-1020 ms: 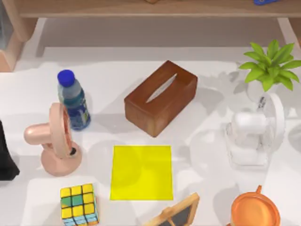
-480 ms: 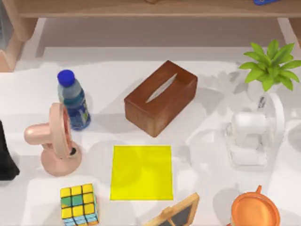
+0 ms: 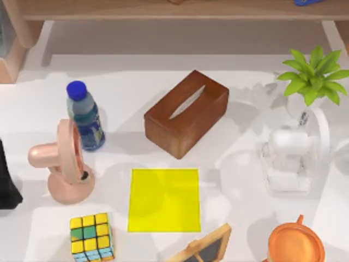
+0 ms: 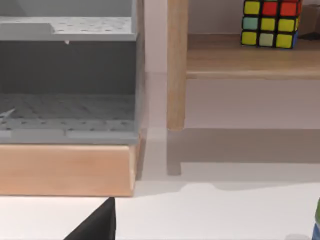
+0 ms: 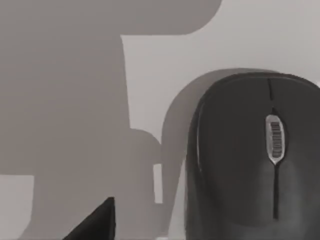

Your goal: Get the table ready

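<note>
The white table (image 3: 240, 109) spreads across the top view and carries several objects. My right arm's gripper (image 3: 288, 164) is out of the top view. In the right wrist view a dark computer mouse (image 5: 250, 160) lies on the table (image 5: 260, 35) directly under that gripper. My left gripper (image 3: 6, 185) is a black shape parked at the table's left edge. The left wrist view faces the wooden shelf unit (image 4: 176, 65).
Spread over the table are a brown tissue box (image 3: 186, 113), blue-capped bottle (image 3: 85, 116), pink fan (image 3: 62, 162), yellow mat (image 3: 164, 200), colour cube (image 3: 91, 236), small blackboard (image 3: 204, 248), orange cup (image 3: 295, 244) and potted plant (image 3: 312, 73). The shelf holds a grey bin (image 4: 67, 80) and another cube (image 4: 270, 22).
My right arm has stayed out of the top view. The objects and the left arm have not moved.
</note>
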